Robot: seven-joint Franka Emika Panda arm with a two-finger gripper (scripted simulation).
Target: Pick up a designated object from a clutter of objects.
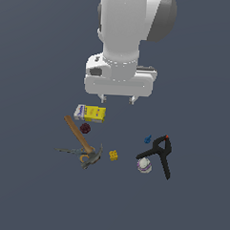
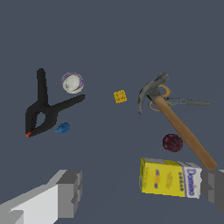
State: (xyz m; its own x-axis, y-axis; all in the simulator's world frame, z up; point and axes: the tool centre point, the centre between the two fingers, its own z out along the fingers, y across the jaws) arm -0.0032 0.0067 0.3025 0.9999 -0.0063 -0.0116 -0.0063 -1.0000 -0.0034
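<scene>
The designated object, a small dark maroon ball [image 1: 85, 129] [image 2: 172, 142], lies on the grey floor between the yellow box [image 1: 90, 113] [image 2: 168, 177] and the wooden handle of the hammer [image 1: 77, 134] [image 2: 181, 129], close to the handle. My gripper [image 1: 118, 99] [image 2: 140, 192] hangs high above the clutter, over the area just beyond the yellow box. It is open, its fingers [image 2: 65, 192] spread wide with nothing between them. The ball is in full view in both views.
Grey scissors [image 1: 69, 151] [image 2: 183, 101] lie under the hammer's head. A small yellow cube [image 1: 114, 155] [image 2: 120, 96] sits mid-clutter. A black clamp [image 1: 160, 155] [image 2: 43, 111], a white-purple rounded object [image 1: 143, 165] [image 2: 72, 83] and a tiny blue piece [image 1: 147, 138] [image 2: 62, 127] lie on the exterior view's right.
</scene>
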